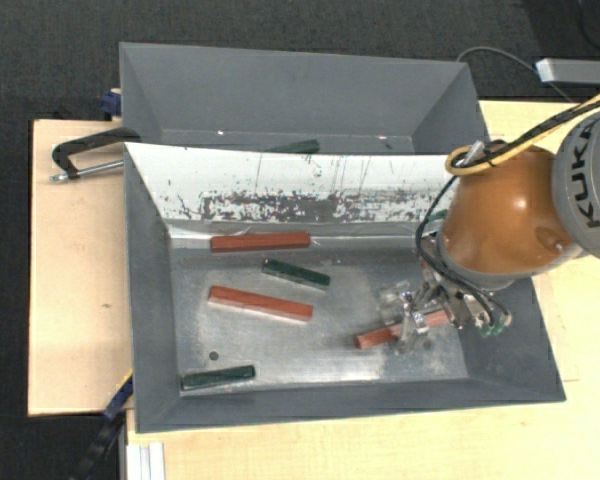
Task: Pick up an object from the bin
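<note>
Locate the hand low at the right front of the bin, set across a short red bar lying flat, presumably to straddle it. You cannot tell whether the hand is clenched. The long red bar lies well apart, leaving access clear.

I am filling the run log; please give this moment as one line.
arm: gripper low in grey metal bin, lower right of view | at gripper: short red-brown flat bar | grasp: unclear
</note>
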